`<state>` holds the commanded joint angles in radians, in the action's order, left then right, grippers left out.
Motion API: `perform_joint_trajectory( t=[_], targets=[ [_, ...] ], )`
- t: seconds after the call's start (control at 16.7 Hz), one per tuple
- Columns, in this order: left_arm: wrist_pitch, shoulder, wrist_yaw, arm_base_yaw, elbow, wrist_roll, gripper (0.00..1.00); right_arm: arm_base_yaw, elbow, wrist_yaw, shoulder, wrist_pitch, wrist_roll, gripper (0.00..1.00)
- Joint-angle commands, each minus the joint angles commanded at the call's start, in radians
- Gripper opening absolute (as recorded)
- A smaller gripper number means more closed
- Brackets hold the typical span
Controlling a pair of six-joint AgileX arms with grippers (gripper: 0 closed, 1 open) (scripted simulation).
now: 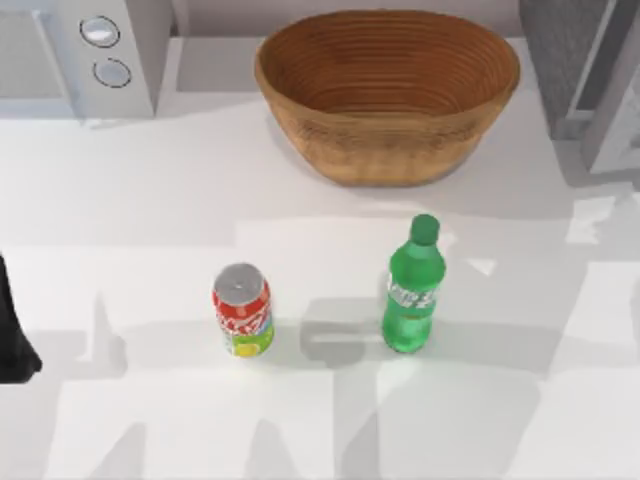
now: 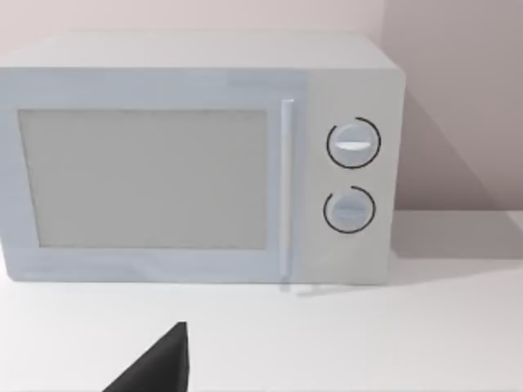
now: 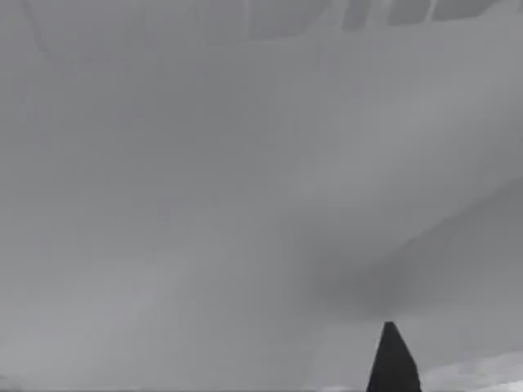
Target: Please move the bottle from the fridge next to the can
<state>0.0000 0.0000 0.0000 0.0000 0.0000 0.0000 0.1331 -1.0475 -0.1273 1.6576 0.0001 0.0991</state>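
Bottle [image 1: 412, 292] upright near can [image 1: 243, 311] | left pincer [image 1: 15, 330] well apart, state unclear

The left arm [image 1: 14, 330] sits parked at the table's left edge, one dark finger tip [image 2: 155, 366] visible from its wrist.

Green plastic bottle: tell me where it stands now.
In the top view the green plastic bottle stands upright on the white table, right of the red drink can, before the wicker basket.
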Motion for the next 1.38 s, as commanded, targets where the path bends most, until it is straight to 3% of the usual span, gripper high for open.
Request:
perform_joint_trajectory(
  t=[0.18,0.6,1.38],
  targets=[
    [0.0,0.0,0.0,0.0,0.0,0.0,1.0,-0.099,0.044,0.094,-0.033,0.045,-0.086,1.0],
    [0.0,0.0,0.0,0.0,0.0,0.0,1.0,-0.095,0.038,0.114,-0.021,0.046,-0.092,1.0],
    [0.0,0.0,0.0,0.0,0.0,0.0,1.0,-0.097,-0.399,0.119,0.327,-0.044,-0.096,1.0]
  ],
)
